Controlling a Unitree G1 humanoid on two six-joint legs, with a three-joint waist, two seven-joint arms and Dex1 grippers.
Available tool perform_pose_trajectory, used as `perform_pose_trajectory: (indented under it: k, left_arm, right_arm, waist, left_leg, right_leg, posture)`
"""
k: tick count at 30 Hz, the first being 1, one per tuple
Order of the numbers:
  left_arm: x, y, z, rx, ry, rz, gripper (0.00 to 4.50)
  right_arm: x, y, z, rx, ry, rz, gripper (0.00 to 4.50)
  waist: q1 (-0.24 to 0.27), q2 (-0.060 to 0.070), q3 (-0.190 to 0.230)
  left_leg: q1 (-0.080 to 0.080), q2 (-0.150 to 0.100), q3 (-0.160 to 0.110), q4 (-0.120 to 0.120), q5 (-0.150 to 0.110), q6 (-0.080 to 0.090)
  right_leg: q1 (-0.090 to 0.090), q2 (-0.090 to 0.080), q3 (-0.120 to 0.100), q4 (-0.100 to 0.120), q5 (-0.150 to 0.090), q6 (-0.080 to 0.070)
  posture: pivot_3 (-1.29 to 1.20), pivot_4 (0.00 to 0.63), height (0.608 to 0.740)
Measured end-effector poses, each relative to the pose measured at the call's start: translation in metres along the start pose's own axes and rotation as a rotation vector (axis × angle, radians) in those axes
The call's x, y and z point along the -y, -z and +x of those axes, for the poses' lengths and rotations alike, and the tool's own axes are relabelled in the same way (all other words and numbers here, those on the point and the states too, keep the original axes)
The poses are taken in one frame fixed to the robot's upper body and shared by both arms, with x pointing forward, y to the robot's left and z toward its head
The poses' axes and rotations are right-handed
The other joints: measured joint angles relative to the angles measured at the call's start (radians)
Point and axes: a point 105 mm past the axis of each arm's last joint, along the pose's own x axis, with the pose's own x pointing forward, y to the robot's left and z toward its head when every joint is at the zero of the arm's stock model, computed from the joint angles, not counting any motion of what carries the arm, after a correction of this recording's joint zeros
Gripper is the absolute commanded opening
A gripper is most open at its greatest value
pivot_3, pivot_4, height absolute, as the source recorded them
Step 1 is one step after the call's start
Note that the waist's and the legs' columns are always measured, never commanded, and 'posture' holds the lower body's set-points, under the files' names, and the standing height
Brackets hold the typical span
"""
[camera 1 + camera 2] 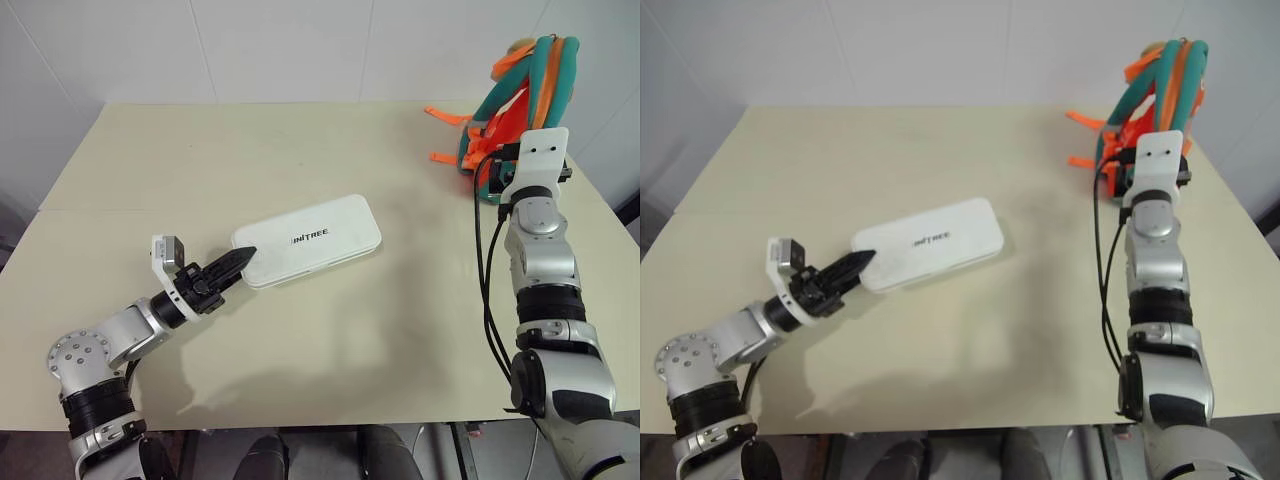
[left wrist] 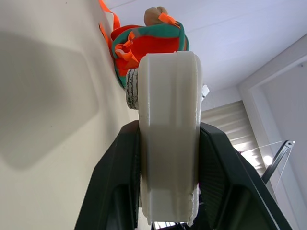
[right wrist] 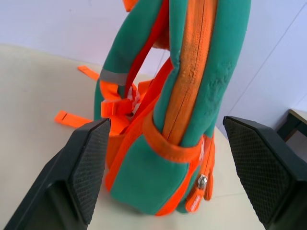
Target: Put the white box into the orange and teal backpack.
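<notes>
A white box (image 1: pixel 308 240) with small dark lettering on its lid is held above a pale cream table (image 1: pixel 300 340). Black fingers (image 2: pixel 115 191) of the left claw (image 1: pixel 238 262) flank its white edge. The backpack (image 3: pixel 177 120) is teal with orange zipper trim, straps and loop, plus a grey band on one strap; a beige pom-pom (image 2: pixel 156 15) tops it. The right claw (image 3: pixel 177 172) shows black, textured pads (image 3: pixel 88 167).

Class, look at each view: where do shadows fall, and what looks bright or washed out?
Left eye view: soft shadows on the table beside the white box. Left wrist view: a broad shadow on the table; bright glare at the window. Right wrist view: even light on the orange and teal backpack.
</notes>
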Motion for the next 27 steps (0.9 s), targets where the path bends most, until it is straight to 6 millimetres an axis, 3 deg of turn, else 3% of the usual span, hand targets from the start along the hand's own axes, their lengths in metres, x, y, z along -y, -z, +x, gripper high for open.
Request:
perform_pose_trajectory:
  k: [10, 27]
  left_arm:
    - [-0.002, 0.001, -0.005, 0.005, -0.023, -0.003, 1.27]
    - [-0.003, 0.008, -0.01, 0.017, -0.046, -0.009, 1.27]
  right_arm:
    - [-0.004, 0.003, 0.015, -0.015, 0.026, 0.009, 4.5]
    - [0.002, -0.01, 0.021, 0.008, 0.096, -0.003, 4.5]
  waist:
    - [-0.002, 0.0, 0.0]
    - [-0.01, 0.0, 0.0]
  left_leg:
    - [0.0, 0.0, 0.001, -0.001, 0.0, 0.0]
    - [0.0, 0.0, 0.002, 0.0, 0.0, 0.0]
  right_leg:
    - [0.0, 0.0, 0.001, 0.0, 0.001, 0.001]
    - [0.0, 0.0, 0.003, 0.0, 0.001, 0.001]
  posture:
    - [0.0, 0.15, 0.74]
    - [0.0, 0.15, 0.74]
